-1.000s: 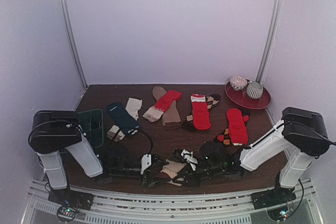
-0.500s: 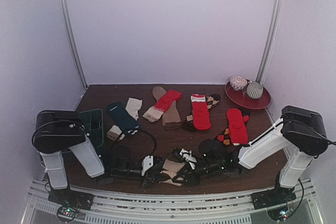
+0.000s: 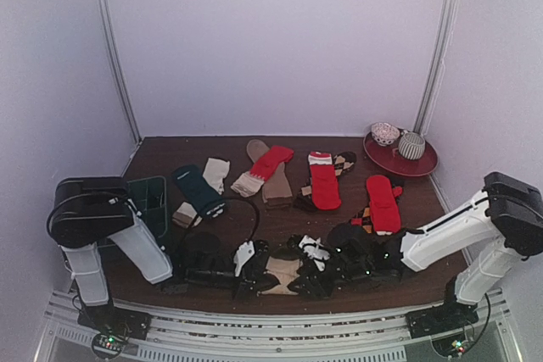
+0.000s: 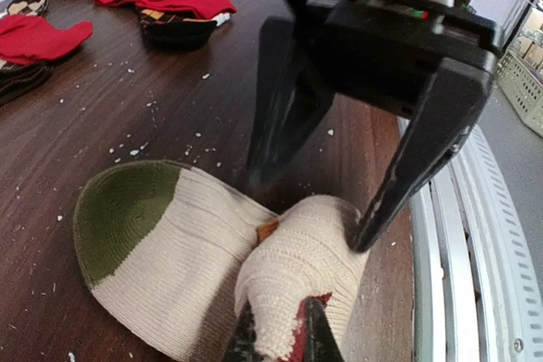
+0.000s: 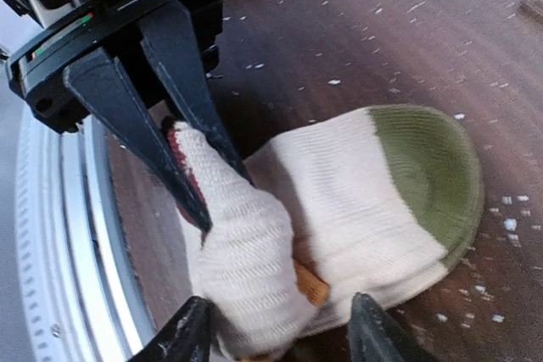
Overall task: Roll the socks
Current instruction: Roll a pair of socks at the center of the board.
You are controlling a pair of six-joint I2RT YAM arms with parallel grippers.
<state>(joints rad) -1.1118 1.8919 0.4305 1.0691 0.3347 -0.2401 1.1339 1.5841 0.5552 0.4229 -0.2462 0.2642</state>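
- Close to the table's (image 3: pixel 280 219) near edge lies a cream sock (image 4: pixel 170 243) with a green toe, its cuff end rolled up.
- The left fingers (image 4: pixel 316 341) are clenched on that roll.
- The right fingers (image 5: pixel 191 332) are spread wide on either side of the roll, and one touches it.
- Farther back lie red socks (image 3: pixel 324 182) and a teal sock (image 3: pixel 198 190).
- A green tray (image 3: pixel 151 197) sits at the left and a red plate (image 3: pixel 424 164) at the far right.

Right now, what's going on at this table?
Both arms work on one cream sock with a green toe at the near edge of the table. The left gripper pinches its partly rolled cuff end; the right gripper straddles the roll, fingers apart. Other socks lie flat farther back, unrolled.
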